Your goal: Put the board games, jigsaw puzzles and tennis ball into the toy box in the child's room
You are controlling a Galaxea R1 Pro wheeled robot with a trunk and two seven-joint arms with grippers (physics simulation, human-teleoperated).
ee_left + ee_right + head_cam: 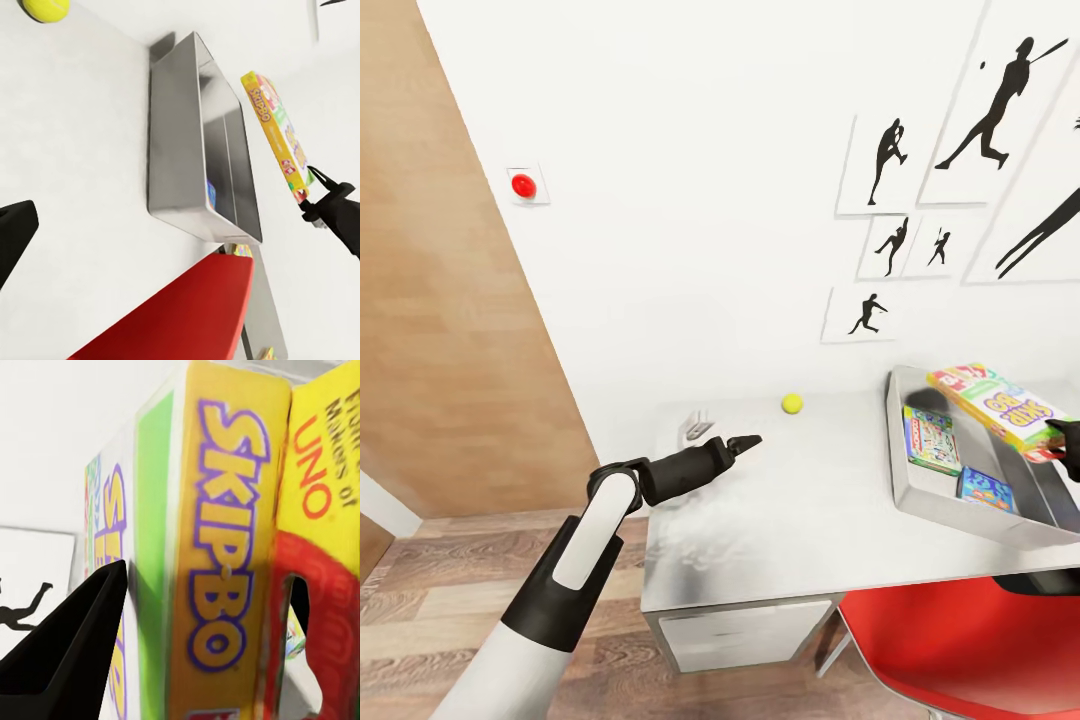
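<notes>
The right gripper (pixel 1064 446) pinches the Skip-Bo board game (pixel 1000 408) in its jaws above the toy box (pixel 920 500); all three views show the box's lettering (pixel 217 532). The left gripper (pixel 745 442) hovers over the bench (pixel 780 530) near the tennis ball (pixel 792 403), and I cannot tell how its jaws stand.

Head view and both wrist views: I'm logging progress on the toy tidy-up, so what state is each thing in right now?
Skip-Bo board game: gripped, held tilted above the toy box, not yet inside.
Toy box: open-topped, two flat boxes lying inside.
Tennis ball: loose on the table, untouched.
Right gripper: shut on the game.
Left gripper: over the table, holding nothing; jaw spread unclear.
</notes>
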